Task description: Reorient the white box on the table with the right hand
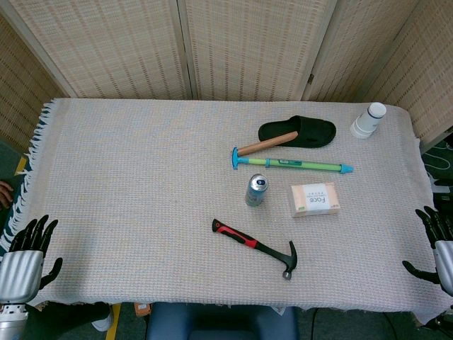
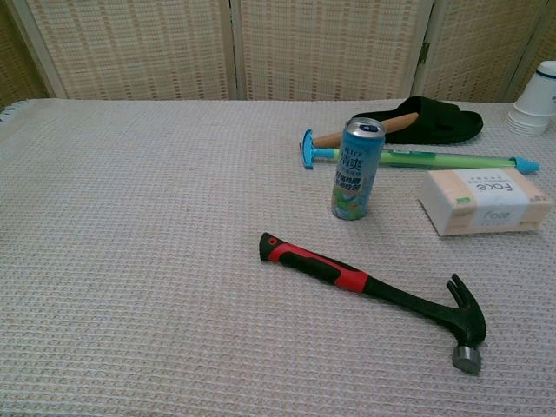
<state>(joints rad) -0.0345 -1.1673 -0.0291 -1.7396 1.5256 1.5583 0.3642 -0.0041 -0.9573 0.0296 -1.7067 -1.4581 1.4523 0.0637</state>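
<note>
One white box [image 1: 315,199] lies flat on table [image 1: 127,177], right half, pale top printed "Face", long side along near edge. Can [image 1: 257,190] just left, hammer [image 1: 256,246] nearer front edge, green stick [image 1: 294,163] behind. Bare cloth between box and right edge. Right hand [image 1: 437,248] off right edge, fingers spread, empty, well apart from box. Left hand [image 1: 25,256] at front-left corner, likewise empty.

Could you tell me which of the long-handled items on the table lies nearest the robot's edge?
The hammer, with its red-and-black handle. It lies in front of the can, while the green and blue tool and the wooden-handled one lie behind the can.
</note>
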